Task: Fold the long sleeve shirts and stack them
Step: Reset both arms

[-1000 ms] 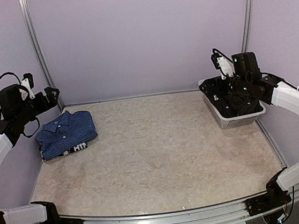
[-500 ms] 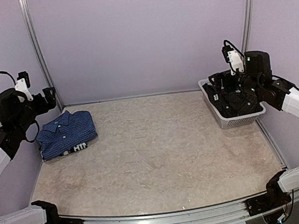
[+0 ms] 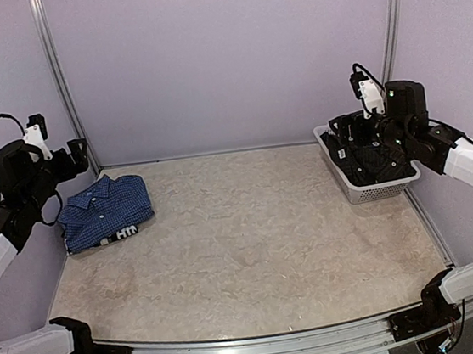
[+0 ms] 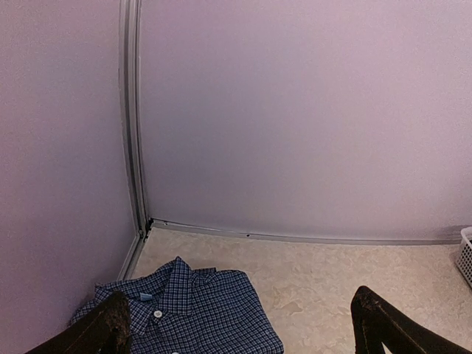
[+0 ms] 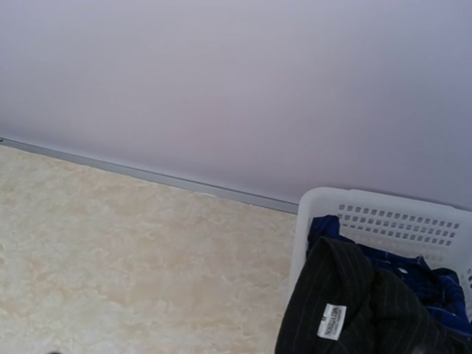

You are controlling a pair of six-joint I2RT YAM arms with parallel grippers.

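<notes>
A folded blue checked long sleeve shirt (image 3: 105,211) lies at the table's far left, collar toward the wall, also seen in the left wrist view (image 4: 199,317). Under its front edge shows a strip of black-and-white cloth with white letters (image 3: 126,232). My left gripper (image 3: 80,150) hangs open above and behind the shirt, its two dark fingertips (image 4: 110,328) wide apart with nothing between them. My right gripper (image 3: 340,129) hovers open over the basket's near-left corner, holding nothing.
A white plastic basket (image 3: 360,192) stands at the far right against the wall, its rim (image 5: 369,198) in the right wrist view. Inside lie a black pinstriped garment with a white label (image 5: 346,287) and a blue one (image 5: 417,267). Purple walls close the back and sides.
The right arm has drawn back to the right and slightly up over the basket. The left arm has shifted a little to the left. Both grippers stay open.
</notes>
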